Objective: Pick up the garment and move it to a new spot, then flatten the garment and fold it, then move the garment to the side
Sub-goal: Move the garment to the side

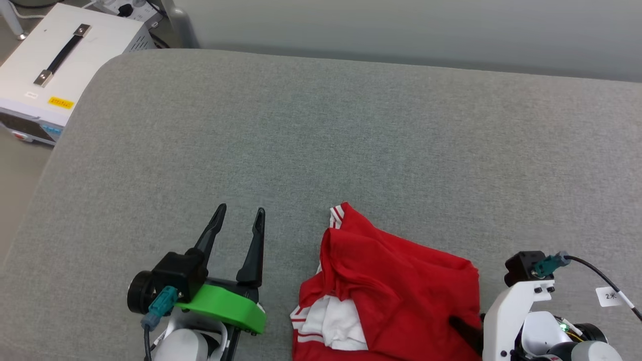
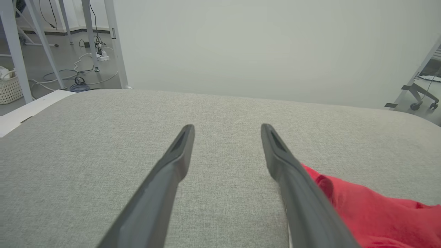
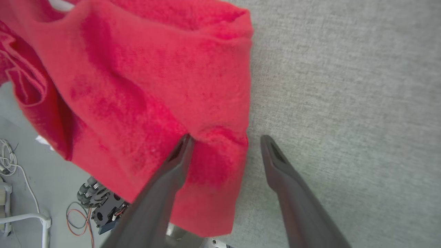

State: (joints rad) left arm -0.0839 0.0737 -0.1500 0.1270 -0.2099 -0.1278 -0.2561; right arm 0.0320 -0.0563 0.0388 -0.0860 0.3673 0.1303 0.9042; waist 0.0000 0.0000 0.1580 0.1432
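Note:
The garment (image 1: 396, 296) lies crumpled at the near edge of the grey cushion (image 1: 351, 125), red with a white sleeve and striped trim showing, and part of it hangs over the front. My right gripper (image 3: 225, 137) is open astride the garment's (image 3: 155, 86) right edge. One of its fingers (image 3: 172, 168) rests on the red cloth and the other is over bare cushion; nothing is gripped. My left gripper (image 1: 240, 210) stands open to the left of the garment, apart from it. In the left wrist view that gripper (image 2: 227, 126) has nothing between its fingers, with red cloth (image 2: 365, 206) just past its right finger.
A white box (image 1: 55, 55) with a black handle sits off the cushion's far left corner. A pale wall runs behind the cushion. Table legs, cables and a basket (image 2: 8, 89) are on the floor at left; a wheeled base (image 3: 100, 203) is below the front edge.

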